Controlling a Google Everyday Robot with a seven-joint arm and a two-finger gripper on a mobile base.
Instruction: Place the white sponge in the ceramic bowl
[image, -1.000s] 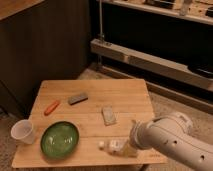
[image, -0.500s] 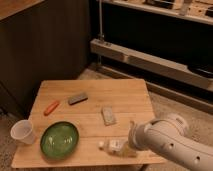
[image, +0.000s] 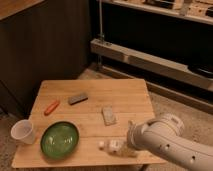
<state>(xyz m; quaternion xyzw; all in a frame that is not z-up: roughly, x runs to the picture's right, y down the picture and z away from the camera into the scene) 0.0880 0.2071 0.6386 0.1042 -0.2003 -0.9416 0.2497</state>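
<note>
wooden worktop (image: 135, 92), seen from above and in front.
far left, near the front edge: small white cup (image: 23, 132), upright.
just right of it: ceramic bowl (image: 59, 139), green and glossy, its inside showing.
behind the bowl: orange object (image: 51, 107) lying flat, type unclear. further right, a dark grey block (image: 78, 98), also flat.
right of centre: white sponge (image: 108, 115), flat on the worktop, apart from the bowl and behind the bottle.
front right: white bottle (image: 114, 146) on its side, near the front edge.
pincer (image: 129, 137) sits at the end of the white arm (image: 170, 142), high over the front right of the worktop.
pincer state: cannot tell whether released or clenched.
1 arm in view, entering from the lower right.
</note>
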